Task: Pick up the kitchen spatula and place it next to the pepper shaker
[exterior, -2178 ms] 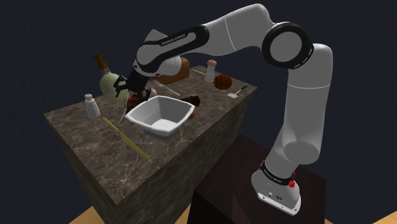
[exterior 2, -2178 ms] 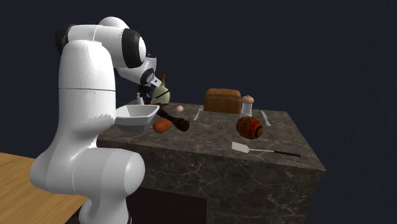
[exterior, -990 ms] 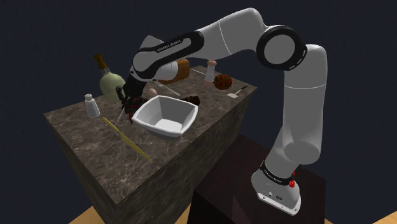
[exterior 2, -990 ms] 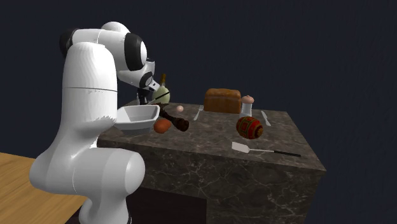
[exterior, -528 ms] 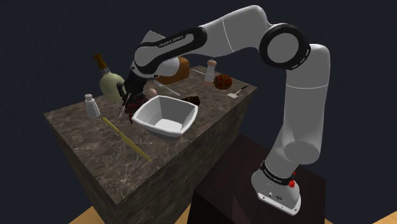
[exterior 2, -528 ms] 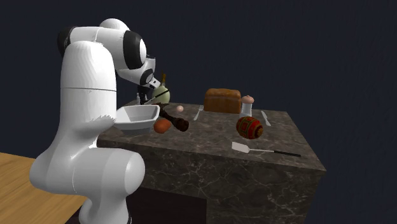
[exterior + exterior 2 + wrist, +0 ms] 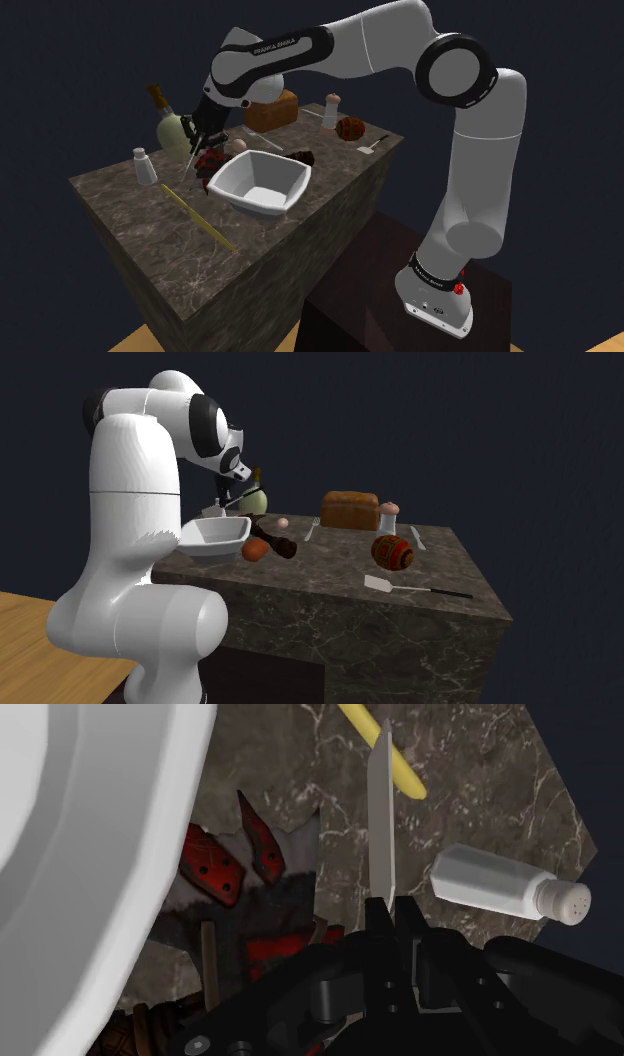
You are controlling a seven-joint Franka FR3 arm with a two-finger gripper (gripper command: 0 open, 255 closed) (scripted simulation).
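The end effector (image 7: 197, 137) is closed tight on one end of a thin, flat grey utensil (image 7: 381, 814), which I take for a knife, not the spatula. It hangs blade-down just beside the white bowl (image 7: 285, 190), on the side toward the white shaker (image 7: 146, 166), and its tip seems clear of the bench (image 7: 130, 225). So the spatula is still to be picked up, and the carrying step is yet to come. The next move calls for putting this utensil down on the bench, opening, and then going to the spatula.
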